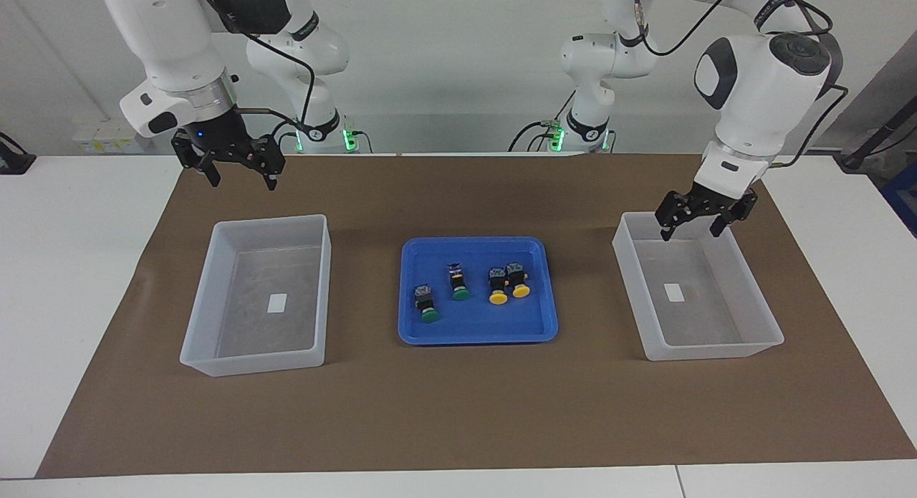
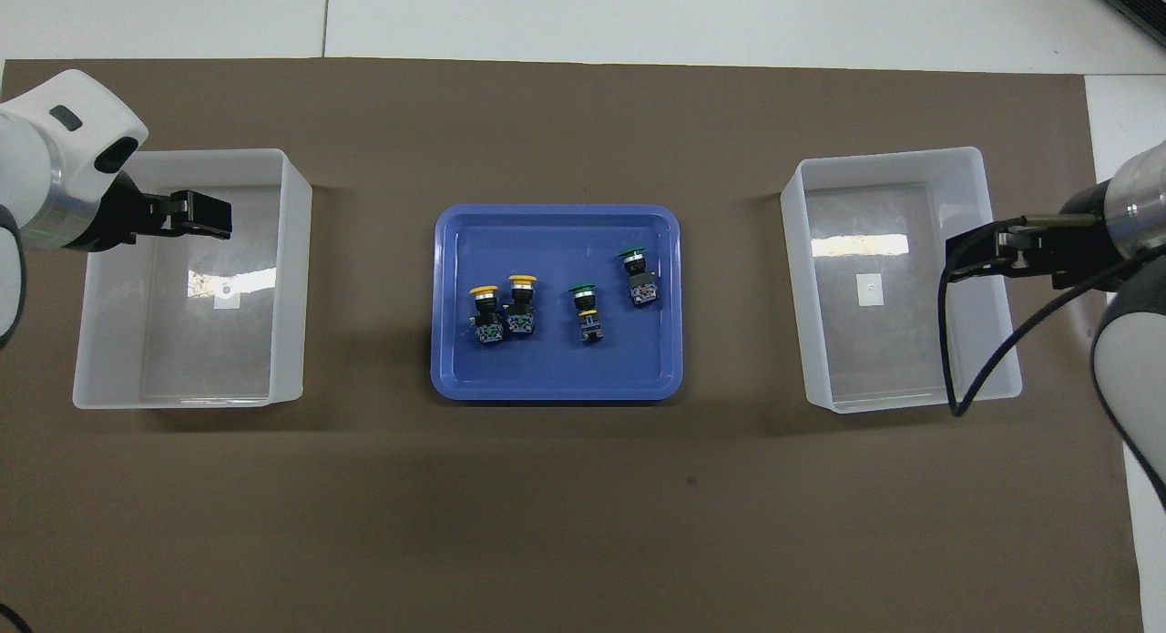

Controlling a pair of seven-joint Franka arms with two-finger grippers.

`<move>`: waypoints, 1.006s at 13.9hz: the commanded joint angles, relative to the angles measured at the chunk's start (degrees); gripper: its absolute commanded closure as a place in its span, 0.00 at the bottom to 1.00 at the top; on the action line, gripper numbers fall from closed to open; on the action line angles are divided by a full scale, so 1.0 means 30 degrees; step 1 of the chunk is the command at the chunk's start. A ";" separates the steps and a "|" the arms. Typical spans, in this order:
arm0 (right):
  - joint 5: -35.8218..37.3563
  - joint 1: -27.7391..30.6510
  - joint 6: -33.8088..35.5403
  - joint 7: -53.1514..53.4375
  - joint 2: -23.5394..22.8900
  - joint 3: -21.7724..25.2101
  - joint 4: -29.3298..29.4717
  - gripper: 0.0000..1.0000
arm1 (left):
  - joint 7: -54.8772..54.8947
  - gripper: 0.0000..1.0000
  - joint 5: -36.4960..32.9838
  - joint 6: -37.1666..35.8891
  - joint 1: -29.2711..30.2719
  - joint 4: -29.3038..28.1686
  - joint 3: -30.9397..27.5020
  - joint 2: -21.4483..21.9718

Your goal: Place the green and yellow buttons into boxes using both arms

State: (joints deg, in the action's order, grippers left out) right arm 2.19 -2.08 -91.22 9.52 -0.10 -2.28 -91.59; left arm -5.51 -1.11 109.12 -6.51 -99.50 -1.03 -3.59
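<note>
In the blue tray point(image 1: 478, 332), between the two boxes point(image 1: 258, 295) point(image 1: 698, 290), you had all four buttons point(image 1: 469, 288) lying unpicked. Left gripper point(image 1: 697, 221) hung over its box, right gripper point(image 1: 231, 165) waited; both jaws spread, empty. Your next move: reach for the tray.

A white table point(image 1: 64, 283) carries a large brown mat point(image 1: 458, 405) that covers most of its top and runs nearly from one end to the other. In the middle of the mat sits a shallow blue tray point(image 1: 478, 333) with rounded corners and a low raised rim. A small dark speck point(image 2: 692, 479) marks the mat nearer the robots than the tray.
</note>
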 commanded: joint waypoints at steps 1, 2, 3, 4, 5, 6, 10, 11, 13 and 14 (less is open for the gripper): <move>-0.0026 0.0019 0.0231 -0.0506 -0.0024 0.0057 0.0062 0.00 | -0.0446 0.00 -0.0275 0.0512 -0.0232 -0.0819 -0.0156 0.0466; -0.0026 0.0019 0.0231 -0.0506 -0.0024 0.0057 0.0062 0.00 | -0.0592 0.00 -0.0217 0.0542 -0.0232 -0.0790 -0.0127 0.0348; -0.0026 0.0019 0.0231 -0.0506 -0.0024 0.0057 0.0062 0.00 | -0.0738 0.00 -0.0187 0.0542 -0.0261 -0.0789 -0.0127 0.0289; 0.0003 0.0019 0.0231 -0.0506 -0.0024 0.0057 0.0062 0.00 | -0.1001 0.00 -0.0158 0.0571 -0.0377 -0.0760 -0.0127 0.0231; -0.0026 0.0019 0.0231 -0.0506 -0.0024 0.0057 0.0062 0.00 | -0.1236 0.00 -0.0129 0.0600 -0.0494 -0.0731 -0.0127 0.0056; -0.0026 0.0019 0.0231 -0.0477 -0.0024 0.0057 0.0062 0.00 | -0.1441 0.00 -0.0071 0.0601 -0.0554 -0.0557 -0.0127 -0.0120; -0.0026 0.0019 0.0231 -0.0506 -0.0024 0.0057 0.0062 0.00 | -0.1472 0.00 0.0252 0.0542 -0.0671 -0.0264 -0.0127 -0.0472; 0.0003 0.0019 0.0231 -0.0506 -0.0024 0.0057 0.0062 0.00 | -0.1472 0.00 0.0571 0.0513 -0.0758 -0.0146 -0.0127 -0.0531; 0.0003 0.0019 0.0231 -0.0506 -0.0024 0.0057 0.0062 0.00 | -0.1531 0.00 0.0780 0.0250 -0.0876 0.0554 -0.0127 -0.1086; 0.0003 0.0019 0.0231 -0.0477 -0.0024 0.0057 0.0062 0.00 | -0.1531 0.00 0.0780 0.0220 -0.1050 0.0703 -0.0156 -0.1204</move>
State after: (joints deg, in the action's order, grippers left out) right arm 2.19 -2.08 -91.22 9.52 -0.10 -2.28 -91.59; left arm -9.26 0.52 109.91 -8.22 -99.67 -0.78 -5.51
